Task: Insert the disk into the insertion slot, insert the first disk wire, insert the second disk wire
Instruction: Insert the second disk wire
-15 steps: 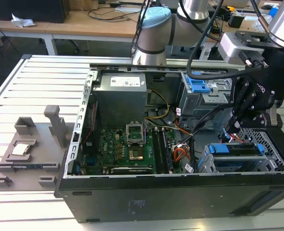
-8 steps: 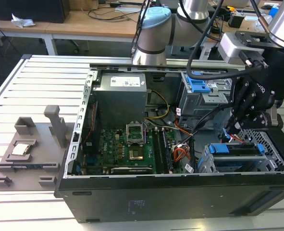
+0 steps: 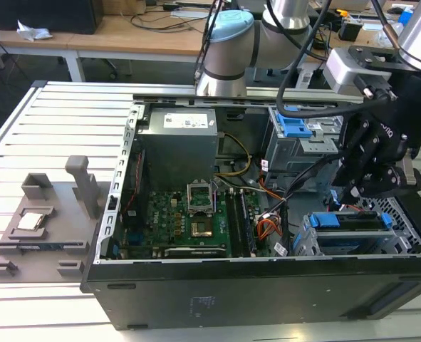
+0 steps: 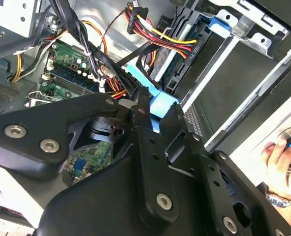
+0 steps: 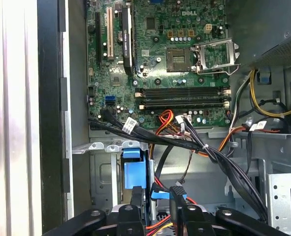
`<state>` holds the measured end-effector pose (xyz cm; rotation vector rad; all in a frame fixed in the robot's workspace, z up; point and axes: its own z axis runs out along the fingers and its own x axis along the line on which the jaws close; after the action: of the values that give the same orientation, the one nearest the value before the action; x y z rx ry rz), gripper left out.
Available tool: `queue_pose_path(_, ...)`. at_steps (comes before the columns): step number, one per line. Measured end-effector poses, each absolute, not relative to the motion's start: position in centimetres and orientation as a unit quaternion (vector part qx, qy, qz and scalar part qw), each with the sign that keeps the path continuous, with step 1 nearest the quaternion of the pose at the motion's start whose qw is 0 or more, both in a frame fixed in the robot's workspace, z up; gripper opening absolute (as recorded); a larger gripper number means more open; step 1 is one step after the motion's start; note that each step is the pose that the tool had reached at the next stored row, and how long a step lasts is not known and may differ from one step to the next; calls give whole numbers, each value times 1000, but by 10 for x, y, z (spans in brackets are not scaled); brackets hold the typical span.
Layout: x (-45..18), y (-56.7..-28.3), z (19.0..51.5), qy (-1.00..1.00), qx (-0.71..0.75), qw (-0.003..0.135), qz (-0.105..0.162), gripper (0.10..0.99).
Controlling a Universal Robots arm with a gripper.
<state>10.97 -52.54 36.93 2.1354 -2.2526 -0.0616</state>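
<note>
In the exterior view the disk (image 3: 356,241), dark with a bright blue carrier, lies inside the silver insertion slot (image 3: 304,241) at the case's front right corner. My black gripper (image 3: 347,195) hovers just above the slot's rear end. Both wrist views show the gripper (image 4: 159,110) (image 5: 157,196) open around a light blue wire plug (image 4: 161,104) (image 5: 160,194), whose cable trails back toward the motherboard. The plug sits beside the disk's blue carrier edge (image 5: 134,173). I cannot tell whether the plug is seated.
A taller grey cage with a blue latch (image 3: 294,130) stands behind the slot. Bundled black, red and yellow cables (image 5: 194,145) cross beside the motherboard (image 3: 189,217). A power supply (image 3: 178,142) fills the back corner. A person's hand (image 4: 279,158) rests outside the case.
</note>
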Motion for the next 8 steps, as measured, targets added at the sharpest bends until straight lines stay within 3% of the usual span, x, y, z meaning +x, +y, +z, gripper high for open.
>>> queue_pose_path(8, 110, -525, 369, -785, 619, 17, -21, 361)
